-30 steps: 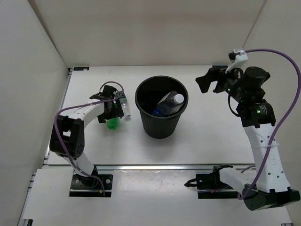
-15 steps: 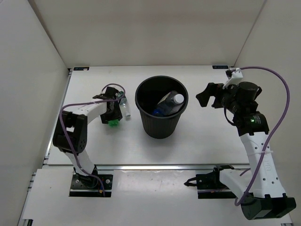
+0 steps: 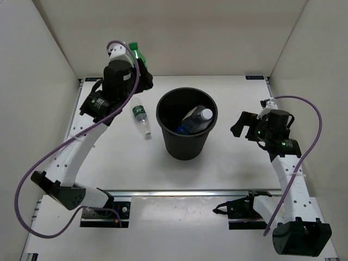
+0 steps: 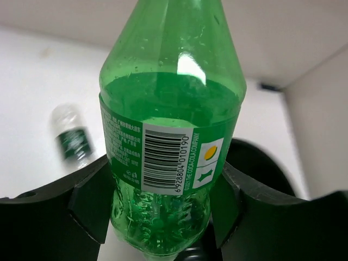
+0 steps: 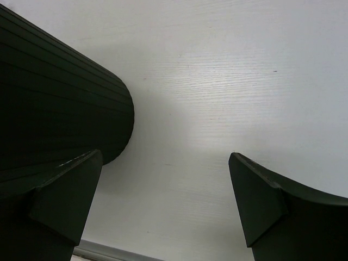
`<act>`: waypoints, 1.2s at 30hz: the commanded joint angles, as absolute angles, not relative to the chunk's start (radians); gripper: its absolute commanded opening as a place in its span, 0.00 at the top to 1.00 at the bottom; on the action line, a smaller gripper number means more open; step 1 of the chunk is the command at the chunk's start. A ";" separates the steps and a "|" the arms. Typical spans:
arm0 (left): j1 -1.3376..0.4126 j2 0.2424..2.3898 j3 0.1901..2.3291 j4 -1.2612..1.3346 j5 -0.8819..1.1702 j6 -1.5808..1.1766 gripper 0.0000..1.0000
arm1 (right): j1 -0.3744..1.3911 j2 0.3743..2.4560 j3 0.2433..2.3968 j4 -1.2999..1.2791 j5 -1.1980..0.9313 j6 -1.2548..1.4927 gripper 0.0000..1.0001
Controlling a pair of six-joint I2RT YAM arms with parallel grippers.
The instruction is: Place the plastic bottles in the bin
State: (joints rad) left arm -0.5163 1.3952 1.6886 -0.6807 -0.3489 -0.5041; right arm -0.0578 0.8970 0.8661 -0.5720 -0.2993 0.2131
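Bottle [image 3: 134, 49] mostly behind left hand [image 4: 163, 201]

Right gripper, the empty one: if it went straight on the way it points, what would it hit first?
Probably the bare table: the camera on the right gripper shows white tabletop between its open jaws. The black bin sits to one side, so one jaw might graze it; depth is unclear.
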 commanded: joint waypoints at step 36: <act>-0.265 1.503 1.494 -0.710 -0.244 -0.568 0.02 | -0.034 0.995 1.377 -0.499 -0.034 0.132 0.01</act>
